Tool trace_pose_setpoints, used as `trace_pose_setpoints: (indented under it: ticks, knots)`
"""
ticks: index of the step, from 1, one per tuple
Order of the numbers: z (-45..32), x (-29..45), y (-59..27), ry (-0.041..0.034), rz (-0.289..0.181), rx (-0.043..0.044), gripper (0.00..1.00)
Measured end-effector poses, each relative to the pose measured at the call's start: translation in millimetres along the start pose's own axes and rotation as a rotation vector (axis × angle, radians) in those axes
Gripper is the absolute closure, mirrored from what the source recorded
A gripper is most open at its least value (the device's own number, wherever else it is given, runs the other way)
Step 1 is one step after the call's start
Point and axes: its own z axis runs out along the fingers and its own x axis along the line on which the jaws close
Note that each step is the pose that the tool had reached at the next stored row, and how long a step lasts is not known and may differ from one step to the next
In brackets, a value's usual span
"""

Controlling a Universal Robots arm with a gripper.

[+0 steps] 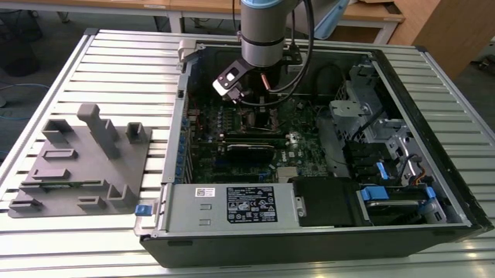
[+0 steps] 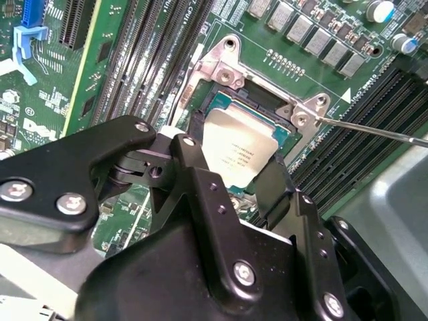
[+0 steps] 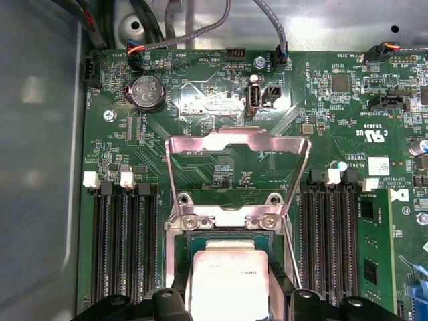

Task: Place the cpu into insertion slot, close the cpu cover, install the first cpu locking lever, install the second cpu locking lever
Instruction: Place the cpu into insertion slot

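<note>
The hand (image 2: pixel 234 175) is clenched on the cpu (image 2: pixel 242 148): in both wrist views its two black fingers (image 2: pixel 190 167) press against opposite edges of the silvery chip. The cpu sits squarely over the insertion slot (image 2: pixel 253 100), whose dark frame shows as a thin border around it. I cannot tell whether the chip is fully down in the slot or just above it.

That, in my judgement, is where the main risk lies. If the chip is let go while tilted or a little off the slot's outline, it could land askew on the contact field and bend the contacts. If the fingers drag as they part, they could lift a corner out of the slot.

Just beyond the slot, the cpu cover (image 3: pixel 200 146) stands open on its hinge, leaning away from the slot. It looks free to swing, so a bump from the hand could drop it onto the fingers or the chip. A thin locking lever (image 2: pixel 374 131) sticks out from a corner of the slot, unlatched, and could snag. Memory slots (image 3: pixel 124 247) flank the slot on both sides, leaving the hand little room.

Farther out, in the exterior view, the slot lies deep within the computer case (image 1: pixel 309 234), which rests on the slatted tabletop (image 1: pixel 124 49).
</note>
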Motion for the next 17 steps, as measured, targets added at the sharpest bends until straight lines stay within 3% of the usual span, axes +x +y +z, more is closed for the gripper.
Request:
trace_pose_setpoints:
  ticks: [17]
  knots:
    - [1.1, 0.0, -2.9, 0.0002, 0.000, -0.0001, 0.46]
